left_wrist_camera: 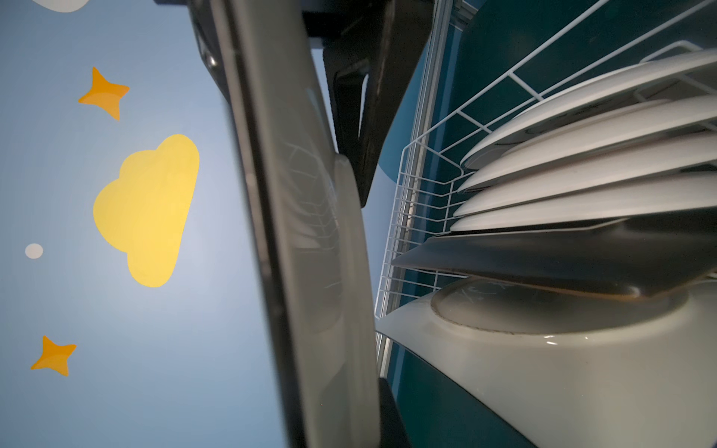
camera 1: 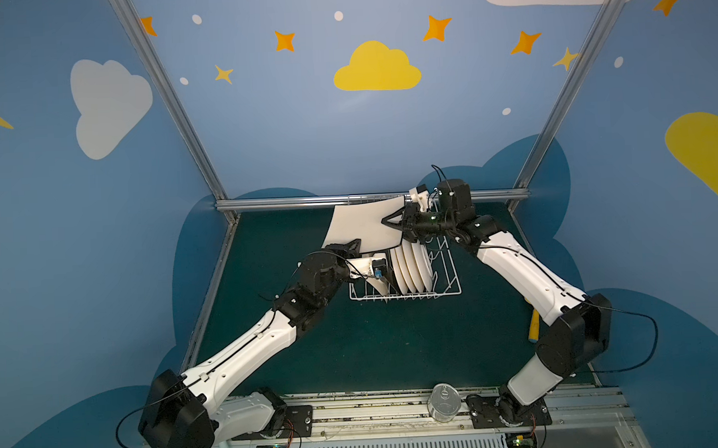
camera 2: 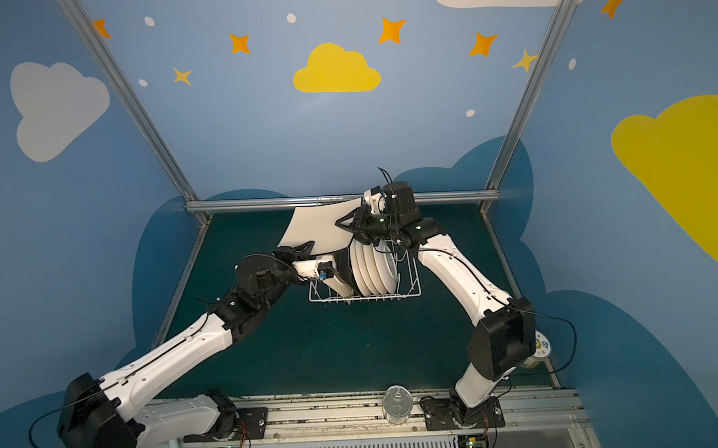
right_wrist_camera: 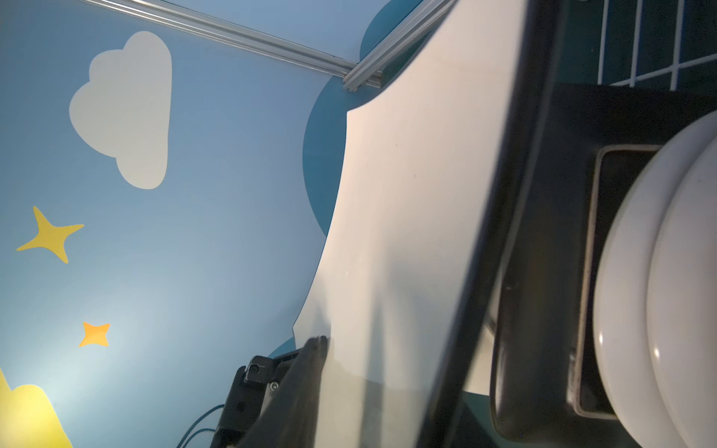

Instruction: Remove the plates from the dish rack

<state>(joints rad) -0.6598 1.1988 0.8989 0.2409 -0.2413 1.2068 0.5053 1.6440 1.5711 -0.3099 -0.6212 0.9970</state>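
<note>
Left pincer [camera 1: 352, 246] clamps cream square plate [camera 1: 359, 223]; right pincer [camera 1: 390, 223] straddles its opposite edge.

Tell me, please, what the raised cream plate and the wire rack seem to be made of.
The rack looks like metal wire with a white coating: thin rods joined in a grid. The cream plate is probably glazed ceramic, possibly melamine: its smooth glossy face mirrors the rack.
</note>
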